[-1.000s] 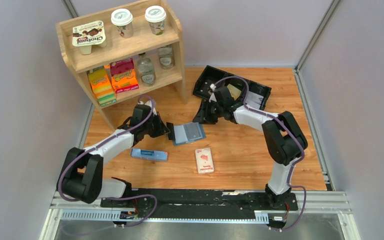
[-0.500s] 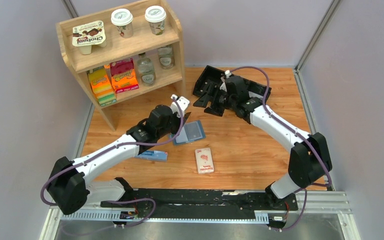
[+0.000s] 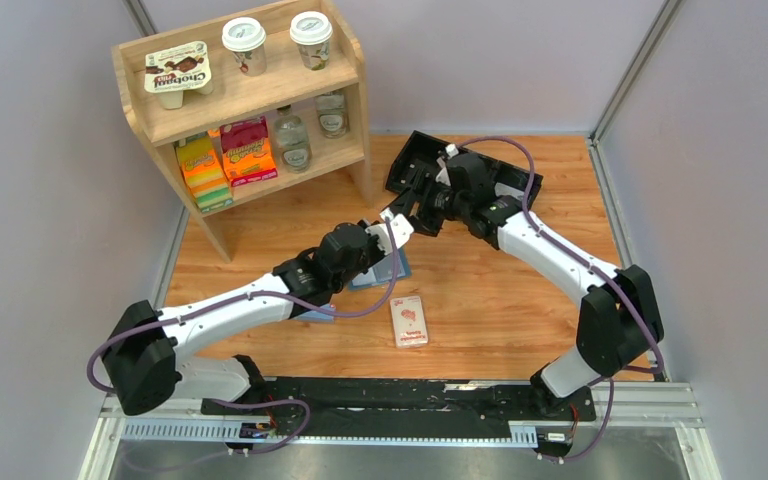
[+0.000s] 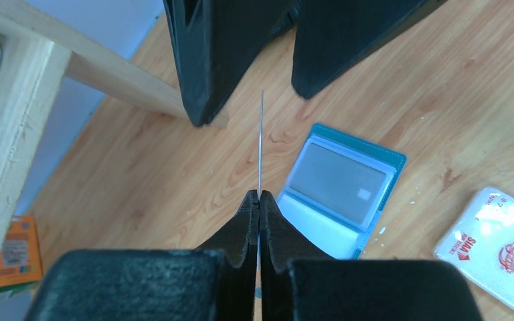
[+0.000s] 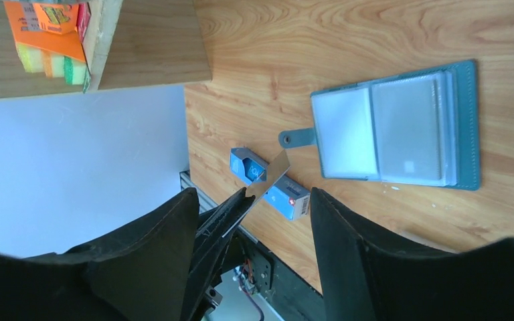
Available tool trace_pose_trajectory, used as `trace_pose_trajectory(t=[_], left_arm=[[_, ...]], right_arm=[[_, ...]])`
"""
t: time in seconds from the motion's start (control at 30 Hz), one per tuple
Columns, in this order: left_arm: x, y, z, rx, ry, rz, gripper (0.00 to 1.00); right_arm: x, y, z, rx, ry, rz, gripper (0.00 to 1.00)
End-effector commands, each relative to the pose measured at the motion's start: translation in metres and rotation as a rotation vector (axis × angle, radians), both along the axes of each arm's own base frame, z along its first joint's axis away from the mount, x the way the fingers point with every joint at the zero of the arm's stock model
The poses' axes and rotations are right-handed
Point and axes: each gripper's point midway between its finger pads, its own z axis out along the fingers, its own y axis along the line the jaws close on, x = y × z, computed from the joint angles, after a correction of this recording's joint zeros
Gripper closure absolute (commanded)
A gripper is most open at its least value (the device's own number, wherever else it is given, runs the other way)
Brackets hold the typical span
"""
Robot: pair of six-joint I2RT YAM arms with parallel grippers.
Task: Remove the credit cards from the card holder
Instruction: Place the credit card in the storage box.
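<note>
The light blue card holder point(image 4: 343, 189) lies open on the wooden table, half under my left arm in the top view point(image 3: 392, 268). A grey credit card point(image 5: 409, 128) shows in its clear pocket. My left gripper point(image 4: 260, 195) is shut on another thin credit card point(image 4: 262, 140), seen edge-on here and as a silvery strip point(image 5: 272, 175) in the right wrist view. It holds the card in the air above the table. My right gripper point(image 5: 253, 194) stands open, its fingers point(image 4: 204, 63) on either side of that card without touching it. In the top view the left gripper point(image 3: 397, 222) meets the right gripper point(image 3: 415, 206).
A white pack with a red picture point(image 3: 409, 321) lies near the holder. A narrow pale blue box point(image 5: 271, 185) sits under my left arm. A black tray point(image 3: 513, 177) is at the back right, a wooden shelf point(image 3: 250, 95) with cups, bottles and boxes at the back left.
My left gripper has lifted from the holder's left edge and carried the card right, up to the right gripper. The right gripper has opened wider and risen higher above the table.
</note>
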Motion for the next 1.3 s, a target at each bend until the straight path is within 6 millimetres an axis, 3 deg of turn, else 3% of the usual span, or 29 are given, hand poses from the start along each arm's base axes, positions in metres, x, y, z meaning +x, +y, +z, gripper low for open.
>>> trace_pose_trajectory(t=[0.0,0.17,0.3,0.33,0.43,0.57,0.67,0.77,0.8,0.83,0.87,0.97,1.27], left_arm=[[0.010,-0.010,0.033,0.016,-0.136,-0.004,1.00],[0.010,-0.016,0.033,0.036,-0.160,-0.013,1.00],[0.010,-0.013,0.033,0.020,-0.150,0.014,0.97],[0.010,-0.010,0.033,0.006,-0.143,0.035,0.95],[0.010,-0.006,0.030,-0.005,-0.123,0.073,0.74],[0.013,0.011,0.023,-0.057,-0.055,0.180,0.56],[0.016,0.028,0.014,-0.188,0.069,0.261,0.44],[0.008,0.030,0.004,-0.357,0.230,0.275,0.38],[0.011,0.041,-0.005,-0.377,0.263,0.314,0.37],[0.008,0.039,-0.007,-0.452,0.324,0.323,0.36],[0.012,0.053,-0.016,-0.483,0.358,0.373,0.35],[0.007,0.060,-0.033,-0.641,0.514,0.425,0.35],[0.002,0.073,-0.036,-0.698,0.535,0.475,0.35]], right_arm=[[-0.005,0.017,0.004,0.056,0.019,0.047,0.38],[-0.008,0.022,-0.006,0.059,0.053,0.067,0.58],[-0.001,0.018,-0.004,0.052,0.025,0.051,0.97],[0.002,0.016,-0.003,0.056,0.016,0.046,1.00],[0.012,0.010,0.000,0.071,-0.019,0.030,1.00],[0.036,-0.009,-0.001,0.046,-0.094,-0.027,1.00],[0.063,-0.029,-0.003,0.009,-0.166,-0.099,1.00],[0.093,-0.050,-0.009,-0.047,-0.229,-0.197,1.00],[0.107,-0.057,-0.008,-0.055,-0.273,-0.233,1.00],[0.118,-0.061,-0.010,-0.071,-0.291,-0.265,1.00],[0.128,-0.065,-0.012,-0.083,-0.308,-0.296,1.00],[0.157,-0.074,-0.024,-0.137,-0.342,-0.376,1.00],[0.231,-0.078,-0.048,-0.191,-0.395,-0.548,1.00]])
